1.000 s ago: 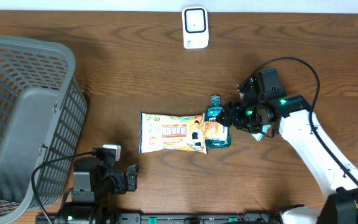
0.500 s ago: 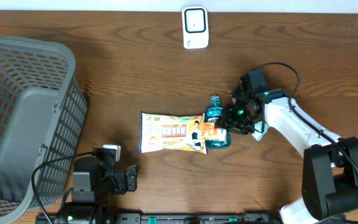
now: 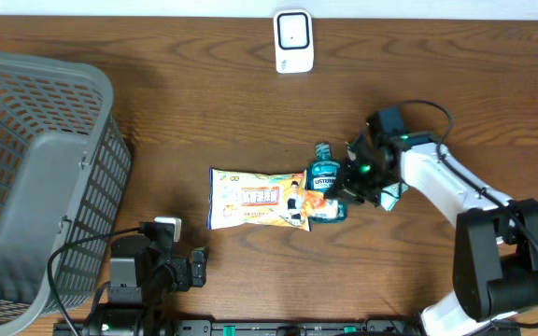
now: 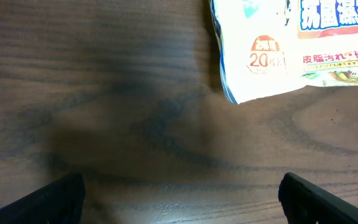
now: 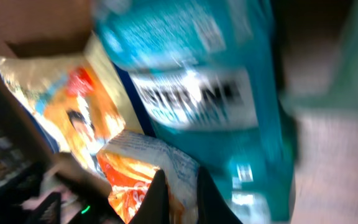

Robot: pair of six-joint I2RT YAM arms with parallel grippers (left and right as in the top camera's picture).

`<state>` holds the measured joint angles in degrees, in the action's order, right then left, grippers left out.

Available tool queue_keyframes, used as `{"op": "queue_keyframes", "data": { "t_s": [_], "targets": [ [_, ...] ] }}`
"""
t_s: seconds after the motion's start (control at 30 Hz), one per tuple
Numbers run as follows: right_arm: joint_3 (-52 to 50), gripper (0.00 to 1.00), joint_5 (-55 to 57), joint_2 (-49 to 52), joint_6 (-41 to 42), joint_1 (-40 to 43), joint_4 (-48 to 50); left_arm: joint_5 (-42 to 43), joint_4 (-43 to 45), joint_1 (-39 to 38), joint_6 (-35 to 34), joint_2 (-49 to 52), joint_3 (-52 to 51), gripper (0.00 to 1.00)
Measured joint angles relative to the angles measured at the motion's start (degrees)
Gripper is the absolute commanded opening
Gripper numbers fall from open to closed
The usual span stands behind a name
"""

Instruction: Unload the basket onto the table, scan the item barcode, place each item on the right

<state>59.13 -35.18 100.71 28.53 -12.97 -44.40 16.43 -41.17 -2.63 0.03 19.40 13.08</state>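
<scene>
Item under inspection, by judgement: the teal bottle (image 3: 324, 174), lying on its side on the table (image 3: 204, 103) right of centre, cap pointing to the far edge, where the scanner (image 3: 293, 41) sits well apart. The bottle touches the right end of a flat pack (image 3: 258, 198), and an orange sachet (image 3: 319, 200) laps over its lower body. Right gripper (image 3: 347, 183) is at the bottle's right flank, jaws fully closed. The right wrist view is blurred: the fingertips appear to meet at the sachet's edge beside the bottle, and whether anything is nipped cannot be told. Left gripper (image 3: 185, 269) rests near the front edge, jaws wide apart, holding nothing. Handling, assessed: rigid plastic, smooth and likely slippery, liquid-filled so weighty for its bulk, and apt to roll. It is best taken across the body below the shoulder, clear of the label, so that the barcode stays exposed. Barcode not located in any view. Legible: "LISTERINE" in dark letters on the bottle's white label; on the pack, "20" in a round badge among Japanese print, the rest too small to read. Sachet print unreadable
</scene>
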Motion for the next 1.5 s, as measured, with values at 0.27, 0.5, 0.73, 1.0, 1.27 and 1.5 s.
{"op": "queue_keyframes", "data": {
  "t_s": [0.27, 0.5, 0.73, 1.0, 1.27, 1.5],
  "targets": [
    [-0.1, 0.02, -18.1, 0.6, 1.7, 7.9, -24.4, 0.0, 0.0, 0.0, 0.0, 0.0, 0.0, 0.99],
    [-0.2, 0.01, -22.7, 0.6, 2.0, 8.2, -37.1, 0.0, 0.0, 0.0, 0.0, 0.0, 0.0, 0.99],
    [-0.2, 0.01, -23.6, 0.6, 1.4, 8.2, -37.5, 0.0, 0.0, 0.0, 0.0, 0.0, 0.0, 0.99],
    [-0.3, 0.01, -24.0, 0.6, -1.4, 8.2, -47.1, 0.0, 0.0, 0.0, 0.0, 0.0, 0.0, 0.99],
    [-0.3, 0.02, -23.0, 0.6, -11.5, 8.2, -53.0, 0.0, 0.0, 0.0, 0.0, 0.0, 0.0, 0.99],
    [-0.3, 0.01, -21.6, 0.6, -13.7, 7.1, -53.1, 0.0, 0.0, 0.0, 0.0, 0.0, 0.0, 0.99]
  ]
}}
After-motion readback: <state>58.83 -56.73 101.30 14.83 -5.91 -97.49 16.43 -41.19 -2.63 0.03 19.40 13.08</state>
